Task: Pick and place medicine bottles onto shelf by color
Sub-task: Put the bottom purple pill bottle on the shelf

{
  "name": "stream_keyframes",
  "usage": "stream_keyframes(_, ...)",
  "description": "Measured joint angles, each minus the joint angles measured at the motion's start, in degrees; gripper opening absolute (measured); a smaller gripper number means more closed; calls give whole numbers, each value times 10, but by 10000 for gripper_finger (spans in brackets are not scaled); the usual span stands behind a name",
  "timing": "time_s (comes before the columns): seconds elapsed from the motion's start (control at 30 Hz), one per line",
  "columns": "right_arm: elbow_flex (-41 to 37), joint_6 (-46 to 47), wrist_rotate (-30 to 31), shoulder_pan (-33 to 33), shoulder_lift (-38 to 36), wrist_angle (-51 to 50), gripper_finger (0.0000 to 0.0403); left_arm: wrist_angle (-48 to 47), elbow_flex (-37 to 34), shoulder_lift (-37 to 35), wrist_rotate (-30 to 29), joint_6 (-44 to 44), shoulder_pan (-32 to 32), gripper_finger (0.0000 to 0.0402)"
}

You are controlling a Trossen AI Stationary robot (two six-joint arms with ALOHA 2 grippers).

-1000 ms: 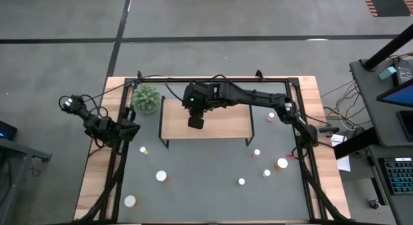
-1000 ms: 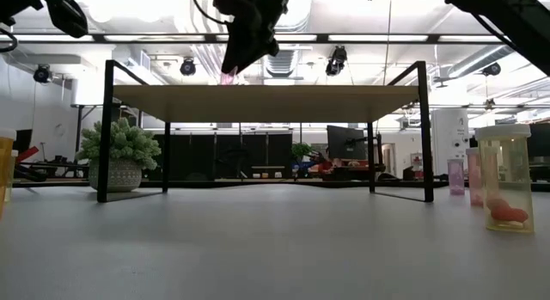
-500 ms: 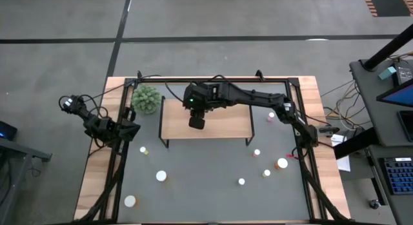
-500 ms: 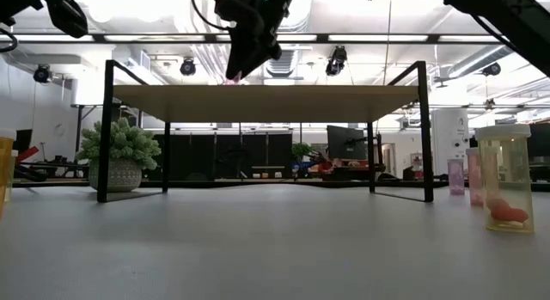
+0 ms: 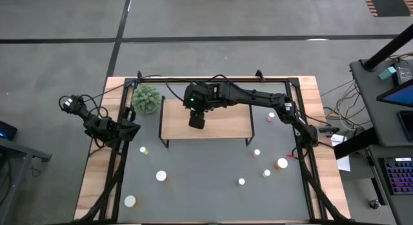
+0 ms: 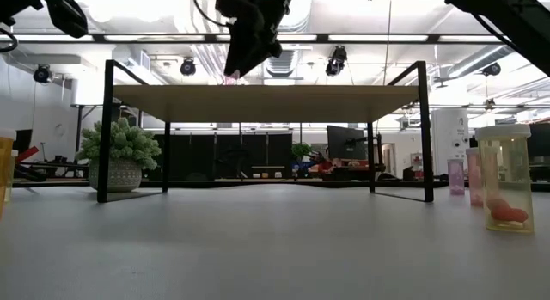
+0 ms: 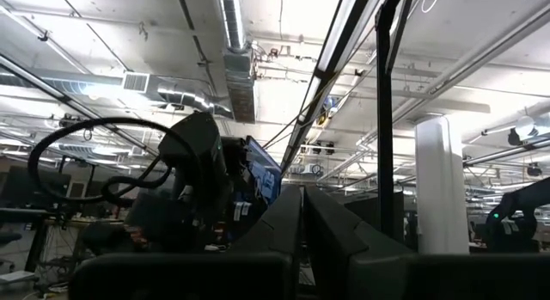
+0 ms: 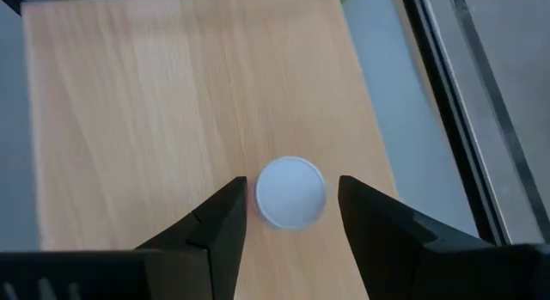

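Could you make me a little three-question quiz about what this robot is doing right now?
1. True or false: the right gripper is over the shelf.
2. What sits between the right gripper's fingers in its wrist view? A) a green ball B) a white-capped bottle C) nothing
3. Fill in: the left gripper waits near the table's ____ edge, close to the plant.

Key
1. True.
2. B. The fingers stand apart on either side of the cap, with gaps showing.
3. Left, as the overhead view shows.
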Motion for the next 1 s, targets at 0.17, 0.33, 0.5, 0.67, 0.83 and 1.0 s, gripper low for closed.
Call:
stream_keyframes(0.17,0,22,0,0,-26,-9,174,0,0,0,0,0,0,0)
stream_keyframes(0.33,0,38,1,4,-57,-34,158,0,0,0,0,0,0,0)
stream_keyframes(0.5,-1,51,1,23,-61,-76,112,0,0,0,0,-1,0,0)
stream_keyframes(0.67,-36,50,7,55,-57,-48,55,0,0,0,0,-3,0,0)
stream_keyframes(0.83,-103,38,73,76,-56,30,14,0,0,0,0,-4,0,0)
stream_keyframes(1.0,-158,26,75,75,-56,105,9,0,-1,0,0,-4,0,0)
